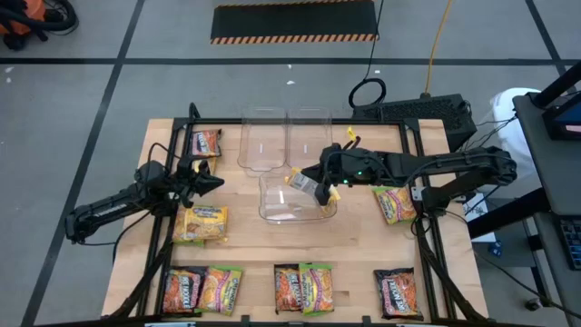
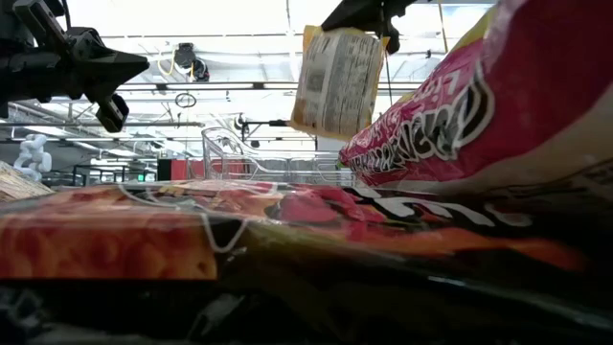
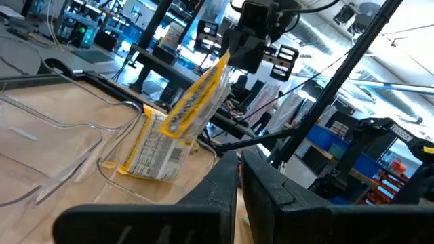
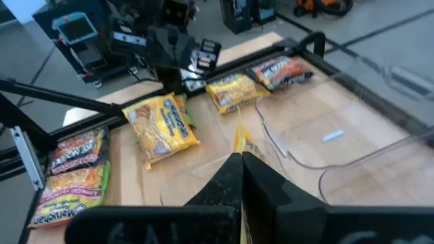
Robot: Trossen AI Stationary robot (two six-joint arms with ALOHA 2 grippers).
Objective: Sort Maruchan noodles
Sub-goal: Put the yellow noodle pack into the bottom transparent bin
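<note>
One yellow noodle packet (image 1: 307,184) pinched shut in right hand (image 1: 320,179), dangling long axis downward directly over nearest clear bin (image 1: 272,204); straight drop likely enough. Left hand (image 1: 207,182) narrow, holding nothing, hovering beside another yellow packet (image 1: 201,223) on surface (image 1: 363,245); right arm nearer bin. More packets spread along front edge. "Maruchan" legible on lime-green packet (image 4: 68,196).
</note>
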